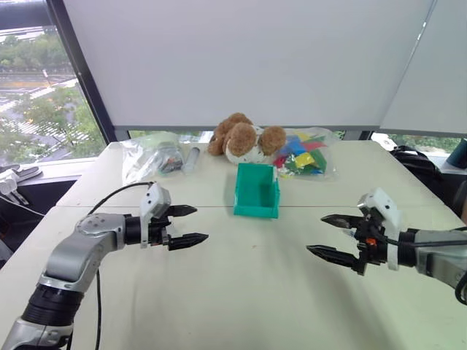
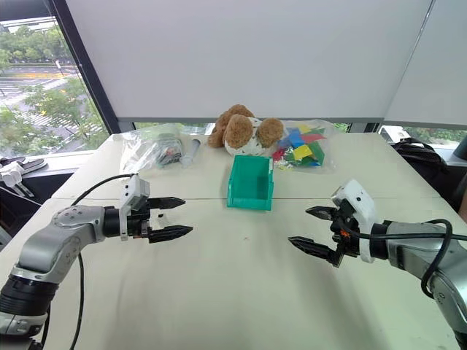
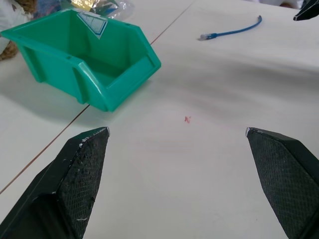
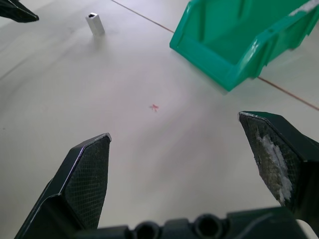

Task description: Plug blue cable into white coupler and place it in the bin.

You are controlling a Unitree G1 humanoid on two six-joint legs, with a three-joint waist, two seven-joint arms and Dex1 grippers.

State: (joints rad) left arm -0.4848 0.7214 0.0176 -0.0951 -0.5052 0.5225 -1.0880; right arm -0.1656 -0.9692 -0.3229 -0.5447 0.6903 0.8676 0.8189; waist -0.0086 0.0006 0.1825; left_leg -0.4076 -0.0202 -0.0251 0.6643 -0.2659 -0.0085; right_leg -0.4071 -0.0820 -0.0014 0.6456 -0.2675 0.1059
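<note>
1. Both jaws, left gripper (image 1: 191, 224) and right gripper (image 1: 330, 235), hung released, empty over the bench (image 1: 241, 292).
2. The bin (image 1: 256, 191) sat between them, farther back.
3. The blue cable (image 3: 230, 32) lay near the right gripper; grasping beside its plug would suit.
4. The white coupler (image 4: 94, 23) stood near the left.

Glossy green plastic bin (image 3: 114, 84), matt smooth table (image 3: 199, 164), finely textured black pincer pads (image 3: 82, 169)

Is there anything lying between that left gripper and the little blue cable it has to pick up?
Nothing visible does. From the left gripper, bare table runs up to the blue cable; the bin sits off to one side.
</note>
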